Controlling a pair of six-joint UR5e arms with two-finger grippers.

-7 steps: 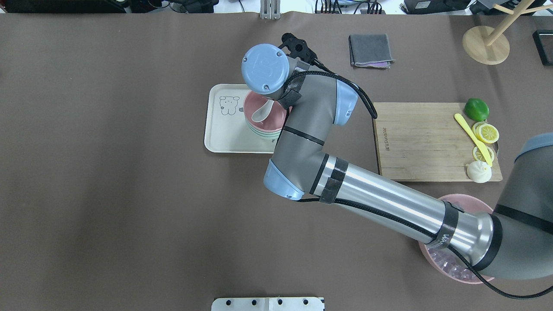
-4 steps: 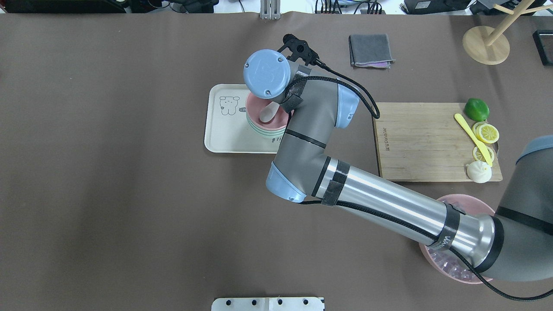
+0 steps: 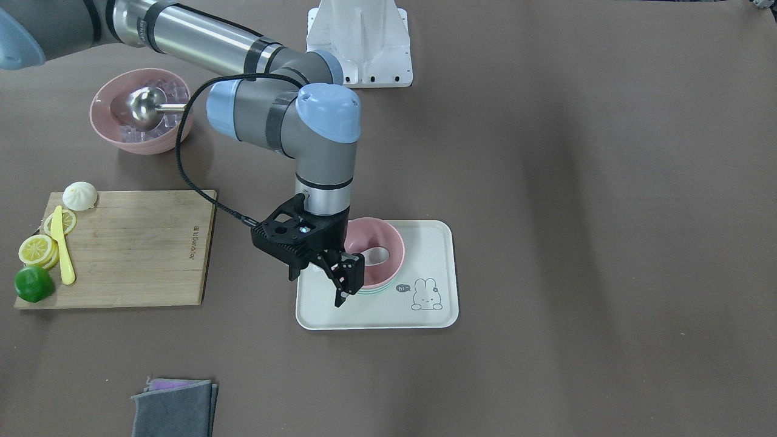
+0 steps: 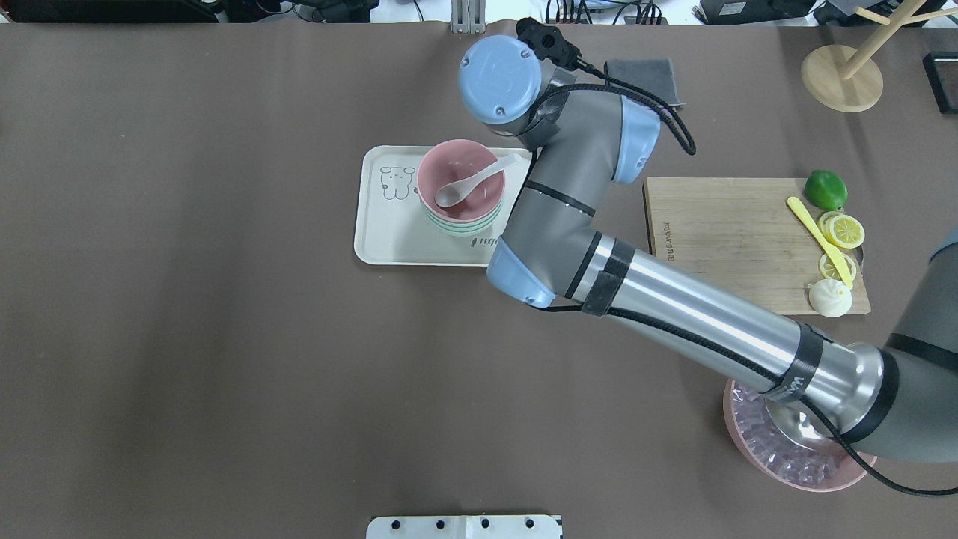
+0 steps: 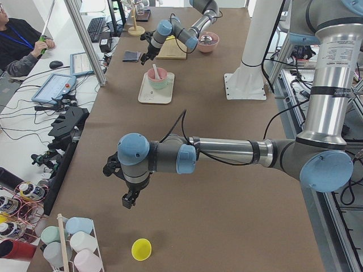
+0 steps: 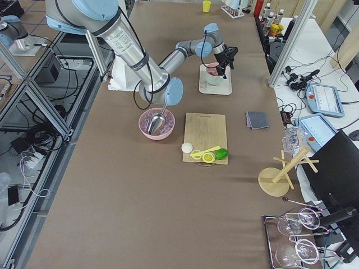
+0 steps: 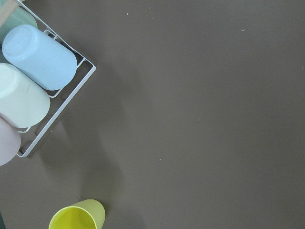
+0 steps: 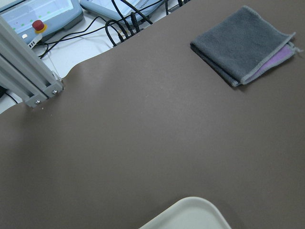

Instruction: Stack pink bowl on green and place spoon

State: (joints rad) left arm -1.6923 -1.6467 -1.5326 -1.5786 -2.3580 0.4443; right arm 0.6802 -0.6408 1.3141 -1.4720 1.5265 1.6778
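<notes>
The pink bowl point(image 4: 449, 161) sits nested on the green bowl point(image 4: 460, 229) on the cream tray point(image 4: 389, 239). The white spoon point(image 4: 468, 185) lies in the pink bowl, its handle resting over the rim toward the right. My right gripper point(image 3: 345, 285) is open and empty, raised beside the bowls at the tray's edge; the overhead view hides it under the wrist. The stack also shows in the front-facing view point(image 3: 379, 240). My left gripper point(image 5: 129, 199) hangs over bare table far from the tray; I cannot tell if it is open or shut.
A wooden cutting board point(image 4: 733, 243) with lime, lemon slices, yellow knife and bun lies right of the tray. A pink bowl of ice with a metal scoop point(image 3: 142, 109) stands near my right arm. A grey cloth point(image 3: 173, 406), a cup rack and a yellow cup point(image 7: 78, 219) are also on the table.
My right arm has risen and moved away from the bowls toward the far right. The spoon stays in the pink bowl, now fully uncovered.
</notes>
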